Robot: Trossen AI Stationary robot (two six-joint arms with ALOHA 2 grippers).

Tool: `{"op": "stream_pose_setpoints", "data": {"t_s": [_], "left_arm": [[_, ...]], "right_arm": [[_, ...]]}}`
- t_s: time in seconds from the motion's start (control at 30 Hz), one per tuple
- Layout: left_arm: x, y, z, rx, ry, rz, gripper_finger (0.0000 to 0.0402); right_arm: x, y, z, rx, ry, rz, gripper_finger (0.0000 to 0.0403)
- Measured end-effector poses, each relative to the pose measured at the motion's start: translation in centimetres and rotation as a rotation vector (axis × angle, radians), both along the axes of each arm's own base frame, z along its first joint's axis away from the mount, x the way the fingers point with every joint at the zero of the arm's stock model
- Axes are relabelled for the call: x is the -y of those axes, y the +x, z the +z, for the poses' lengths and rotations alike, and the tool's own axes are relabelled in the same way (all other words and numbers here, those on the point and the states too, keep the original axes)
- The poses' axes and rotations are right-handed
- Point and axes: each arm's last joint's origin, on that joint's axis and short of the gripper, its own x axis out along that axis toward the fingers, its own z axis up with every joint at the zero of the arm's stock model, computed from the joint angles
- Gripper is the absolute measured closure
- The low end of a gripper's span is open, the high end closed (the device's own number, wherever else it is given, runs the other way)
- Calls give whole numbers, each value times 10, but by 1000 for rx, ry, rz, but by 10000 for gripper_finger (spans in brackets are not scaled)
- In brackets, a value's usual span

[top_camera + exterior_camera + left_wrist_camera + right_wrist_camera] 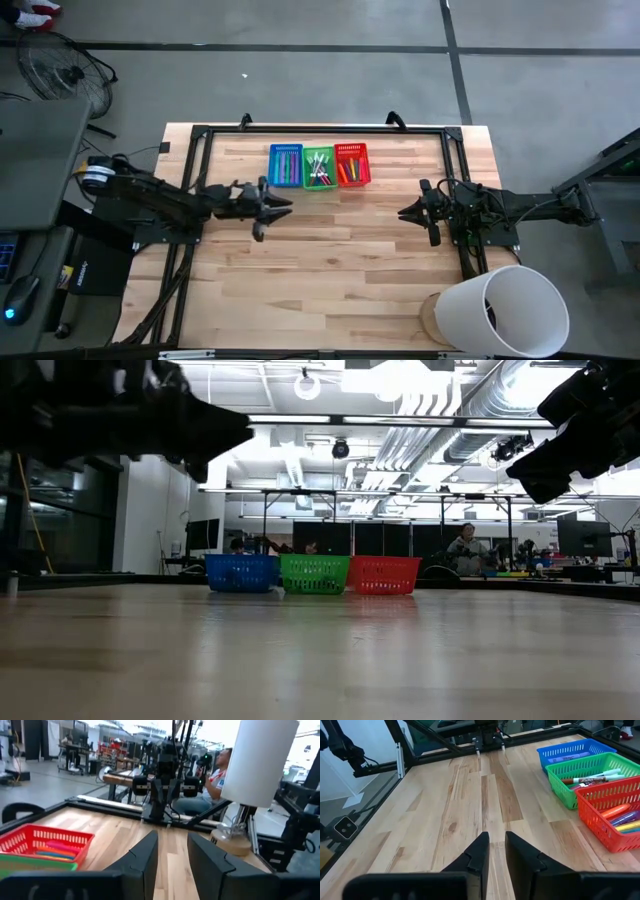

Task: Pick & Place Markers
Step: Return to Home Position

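Observation:
Three mesh baskets stand in a row at the table's far middle: blue [285, 165], green [319, 166] and red [352, 164]. The markers lie inside them: purple and blue ones in the blue basket [567, 756], pale ones in the green [594, 776], orange, yellow and purple ones in the red [620, 817]. My left gripper [278, 206] hovers above the table just near of the blue basket, open [172, 842], nothing between its fingers. My right gripper [408, 213] hangs at the right, pointing left, its fingers [496, 840] a narrow gap apart with nothing between them.
A black frame rail [320, 130] runs along the table's far edge and down both sides. A large white cylinder [500, 310] stands on a round wooden base at the near right corner. Bare wood [330, 260] lies between the arms and toward the near edge.

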Motion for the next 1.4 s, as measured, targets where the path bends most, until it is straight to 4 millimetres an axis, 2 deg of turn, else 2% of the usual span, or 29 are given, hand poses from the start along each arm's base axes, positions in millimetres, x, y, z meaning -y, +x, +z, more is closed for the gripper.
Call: {"op": "stream_pose_setpoints", "data": {"t_s": [0.37, 0.83, 0.97, 1.3, 1.4], "left_arm": [[-2, -47, -13, 38, 6, 1, 298], [-1, -66, -11, -25, 122, -29, 298], [-2, -76, -10, -54, 123, -31, 298], [-3, -107, -21, -186, 119, -39, 298], [-3, -114, -16, -114, 120, -54, 298]], "right_arm": [[0, 0, 0, 0, 0, 0, 354], [0, 0, 0, 0, 0, 0, 354], [0, 0, 0, 0, 0, 0, 353], [0, 0, 0, 0, 0, 0, 354], [0, 0, 0, 0, 0, 0, 354]]}}
